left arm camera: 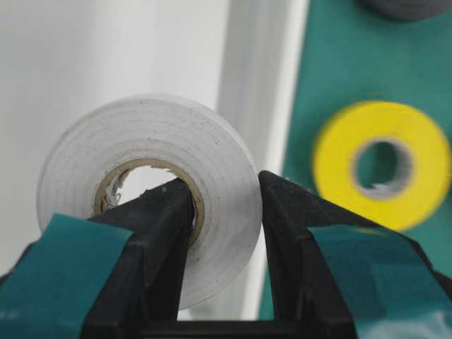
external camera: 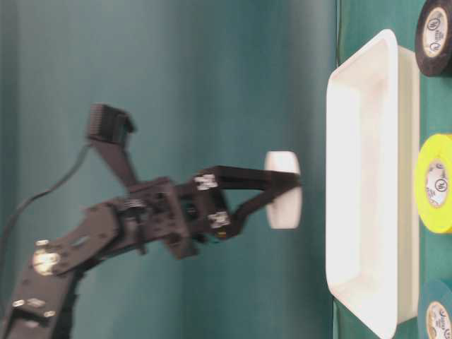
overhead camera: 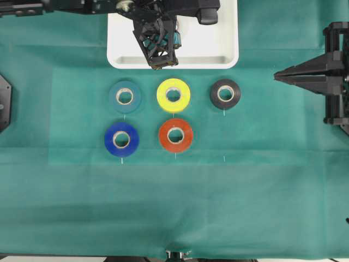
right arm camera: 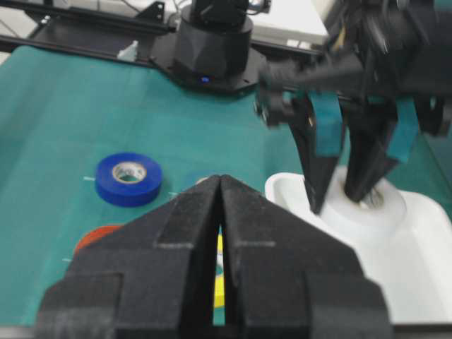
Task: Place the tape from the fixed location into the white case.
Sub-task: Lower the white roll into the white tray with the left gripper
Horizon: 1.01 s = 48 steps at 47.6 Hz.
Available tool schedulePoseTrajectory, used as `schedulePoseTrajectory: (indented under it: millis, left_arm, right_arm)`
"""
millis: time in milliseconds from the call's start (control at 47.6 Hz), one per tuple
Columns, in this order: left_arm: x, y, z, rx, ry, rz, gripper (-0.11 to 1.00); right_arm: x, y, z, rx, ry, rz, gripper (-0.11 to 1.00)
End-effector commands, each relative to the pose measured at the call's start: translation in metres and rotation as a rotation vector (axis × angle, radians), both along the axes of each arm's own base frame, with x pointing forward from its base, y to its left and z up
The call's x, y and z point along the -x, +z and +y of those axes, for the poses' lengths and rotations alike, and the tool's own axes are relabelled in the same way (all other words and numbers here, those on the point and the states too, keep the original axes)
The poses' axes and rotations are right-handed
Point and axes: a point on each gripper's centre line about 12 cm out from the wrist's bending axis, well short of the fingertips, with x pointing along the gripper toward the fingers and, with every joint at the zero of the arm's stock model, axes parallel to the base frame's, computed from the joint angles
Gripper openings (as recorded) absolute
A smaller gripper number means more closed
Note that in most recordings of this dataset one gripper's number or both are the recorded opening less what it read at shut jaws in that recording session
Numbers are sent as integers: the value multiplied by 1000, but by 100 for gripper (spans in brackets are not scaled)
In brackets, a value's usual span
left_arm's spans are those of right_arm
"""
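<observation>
The white tape (left arm camera: 145,145), with a pale cardboard core, is in my left gripper (left arm camera: 226,185). One finger goes through the core and the other presses the outer wall. The table-level view shows the tape (external camera: 284,191) held a little above the white case (external camera: 367,176). In the overhead view my left gripper (overhead camera: 158,61) hangs over the front wall of the case (overhead camera: 218,43) and hides the tape. The right wrist view shows the tape (right arm camera: 371,208) over the case (right arm camera: 417,268). My right gripper (overhead camera: 278,75) is shut and empty at the right side; its tips also show in the right wrist view (right arm camera: 221,180).
On the green cloth in front of the case lie a teal roll (overhead camera: 124,96), a yellow roll (overhead camera: 173,95) and a black roll (overhead camera: 224,93). Nearer the front lie a blue roll (overhead camera: 121,139) and a red roll (overhead camera: 175,135).
</observation>
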Motion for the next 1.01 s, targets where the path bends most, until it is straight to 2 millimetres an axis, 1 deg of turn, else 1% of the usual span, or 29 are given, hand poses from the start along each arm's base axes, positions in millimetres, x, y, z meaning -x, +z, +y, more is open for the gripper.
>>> schedulePoseTrajectory:
  millis: [0, 231, 525, 631, 988]
  left_arm:
    - [-1, 3, 10, -18, 18, -51, 26]
    - [-1, -35, 17, -10, 29, -21, 26]
    - [-1, -66, 26, -3, 51, -1, 26]
    - [0, -72, 29, 1, 57, 11, 26]
    - [-3, -69, 30, 0, 62, -10, 26]
  right_arm:
    - [-3, 10, 0, -1, 0, -23, 0]
    - [-4, 9, 0, -1, -2, -20, 0]
    - [-5, 8, 0, -2, 0, -14, 0]
    - [-5, 8, 0, -2, 0, -14, 0]
    - [-6, 7, 0, -2, -2, -9, 0]
